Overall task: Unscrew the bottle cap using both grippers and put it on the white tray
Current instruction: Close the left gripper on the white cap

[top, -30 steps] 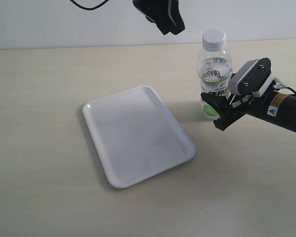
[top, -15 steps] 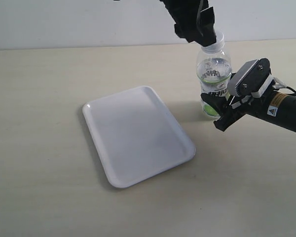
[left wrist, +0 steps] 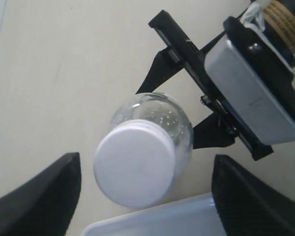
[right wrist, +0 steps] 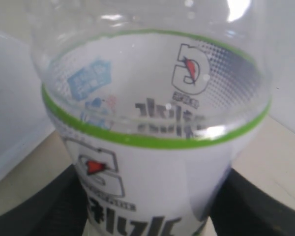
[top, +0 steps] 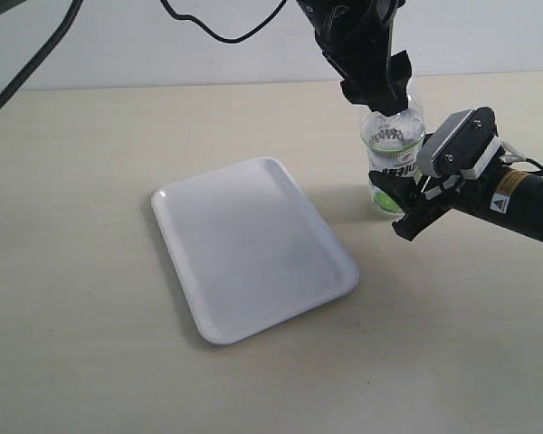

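Note:
The clear bottle (top: 394, 149) with a white-and-green label stands upright on the table, right of the white tray (top: 253, 249). My right gripper (top: 400, 201) is shut on the bottle's lower body, its black fingers (right wrist: 44, 211) pressed against both sides of the label (right wrist: 152, 162). My left gripper (top: 380, 95) hangs over the bottle's top and hides the cap in the exterior view. In the left wrist view the white bottle cap (left wrist: 135, 164) sits on the neck between the open fingers (left wrist: 44, 196), with a gap on each side.
The tray's corner (left wrist: 187, 219) lies just beside the bottle's base. Cables from the left arm hang across the back wall (top: 208, 32). Bare beige tabletop (top: 81, 181) surrounds the tray.
My left gripper has swung right and down from above the table's back onto the bottle's top, and its jaws have opened around the cap. Right gripper and bottle have stayed still.

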You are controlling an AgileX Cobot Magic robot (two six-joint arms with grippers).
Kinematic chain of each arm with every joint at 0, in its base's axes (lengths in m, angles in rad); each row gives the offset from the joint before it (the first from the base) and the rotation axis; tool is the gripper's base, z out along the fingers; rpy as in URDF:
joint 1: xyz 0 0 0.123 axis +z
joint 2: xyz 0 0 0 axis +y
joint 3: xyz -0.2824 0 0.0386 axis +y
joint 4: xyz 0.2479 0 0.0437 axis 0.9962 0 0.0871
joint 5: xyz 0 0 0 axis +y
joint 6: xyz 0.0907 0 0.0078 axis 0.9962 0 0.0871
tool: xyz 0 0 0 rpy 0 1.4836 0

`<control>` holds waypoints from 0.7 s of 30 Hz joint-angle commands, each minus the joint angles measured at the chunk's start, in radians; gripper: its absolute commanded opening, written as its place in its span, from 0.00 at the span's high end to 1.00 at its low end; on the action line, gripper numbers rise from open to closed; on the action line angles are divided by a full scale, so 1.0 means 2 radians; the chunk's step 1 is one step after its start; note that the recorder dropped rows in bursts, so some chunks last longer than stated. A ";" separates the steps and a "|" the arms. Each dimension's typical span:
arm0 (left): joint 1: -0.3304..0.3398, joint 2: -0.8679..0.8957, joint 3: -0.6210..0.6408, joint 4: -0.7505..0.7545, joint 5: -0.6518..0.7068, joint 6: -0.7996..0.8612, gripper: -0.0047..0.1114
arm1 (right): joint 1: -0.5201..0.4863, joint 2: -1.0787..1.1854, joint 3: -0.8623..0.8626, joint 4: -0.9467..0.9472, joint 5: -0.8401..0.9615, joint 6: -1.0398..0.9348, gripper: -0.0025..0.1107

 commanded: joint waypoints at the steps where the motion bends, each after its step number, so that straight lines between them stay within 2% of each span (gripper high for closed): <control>1: -0.001 -0.002 -0.001 0.021 -0.015 -0.009 0.35 | -0.002 0.003 0.001 0.001 0.054 -0.011 0.98; 6: -0.001 -0.003 -0.001 0.018 -0.015 -0.015 0.35 | -0.002 0.003 0.001 0.001 0.054 -0.011 0.98; 11: -0.001 -0.003 -0.001 0.018 -0.013 -0.028 0.44 | -0.002 0.003 0.001 0.001 0.054 -0.011 0.98; 14: -0.001 -0.003 -0.001 0.018 -0.013 -0.032 0.53 | -0.002 0.003 0.001 0.001 0.054 -0.011 0.98; 21: -0.001 -0.003 -0.001 0.016 -0.033 -0.032 0.83 | -0.002 0.003 0.001 0.000 0.056 -0.012 0.98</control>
